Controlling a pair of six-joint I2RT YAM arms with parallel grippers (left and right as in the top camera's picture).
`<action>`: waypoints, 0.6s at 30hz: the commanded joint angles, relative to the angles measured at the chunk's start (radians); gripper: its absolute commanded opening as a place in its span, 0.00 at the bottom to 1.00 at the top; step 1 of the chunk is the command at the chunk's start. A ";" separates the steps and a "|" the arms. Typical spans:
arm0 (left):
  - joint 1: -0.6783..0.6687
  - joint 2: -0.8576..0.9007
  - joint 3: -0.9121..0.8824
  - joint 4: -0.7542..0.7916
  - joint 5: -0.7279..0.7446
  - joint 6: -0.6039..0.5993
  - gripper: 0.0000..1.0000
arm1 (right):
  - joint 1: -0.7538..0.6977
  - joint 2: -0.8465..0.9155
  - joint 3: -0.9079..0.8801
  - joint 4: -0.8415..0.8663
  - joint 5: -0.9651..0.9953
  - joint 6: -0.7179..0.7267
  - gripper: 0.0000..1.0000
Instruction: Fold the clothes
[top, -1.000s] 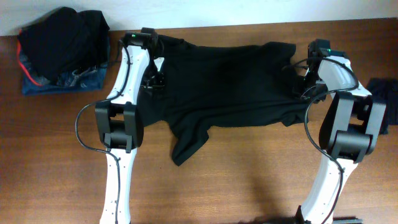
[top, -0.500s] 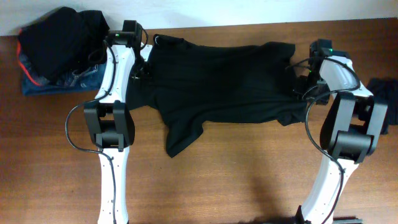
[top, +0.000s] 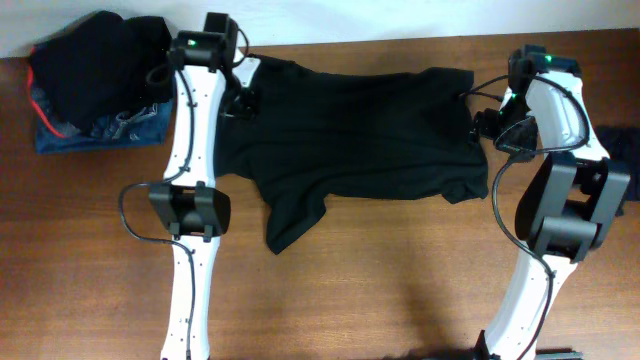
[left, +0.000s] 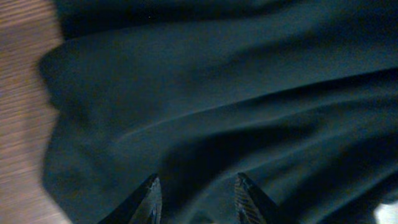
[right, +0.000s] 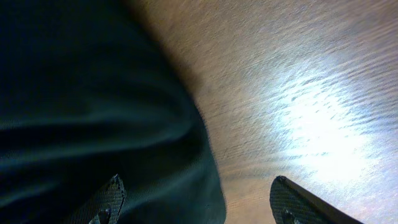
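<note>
The clothes (top: 350, 130), a black T-shirt, lie spread out across the back of the wooden table (top: 400, 290), with one sleeve trailing toward the front at the lower left. My left gripper (top: 240, 100) sits at the shirt's left edge. In the left wrist view black fabric (left: 217, 93) fills the frame and the left gripper (left: 200, 193) is part open above it. My right gripper (top: 487, 125) is at the shirt's right edge. In the right wrist view it (right: 196, 199) stands wide open, straddling the shirt's edge (right: 93, 112) and bare wood.
A pile of dark clothes and blue jeans (top: 95, 80) lies at the back left corner, close to the left arm. Another dark cloth (top: 620, 150) pokes in at the right edge. The wall runs along the table's back edge.
The right gripper has opened and let go of the shirt's right edge. The left arm has moved up and toward the back.
</note>
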 joint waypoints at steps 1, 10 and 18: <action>-0.044 -0.063 0.017 -0.005 0.062 -0.014 0.38 | -0.007 -0.116 0.020 -0.036 -0.052 -0.025 0.80; -0.112 -0.393 -0.177 -0.005 0.073 -0.040 0.39 | 0.043 -0.165 0.020 -0.161 -0.052 -0.055 0.80; -0.130 -0.748 -0.834 0.003 0.124 -0.040 0.38 | 0.116 -0.165 0.019 -0.159 -0.051 -0.055 0.80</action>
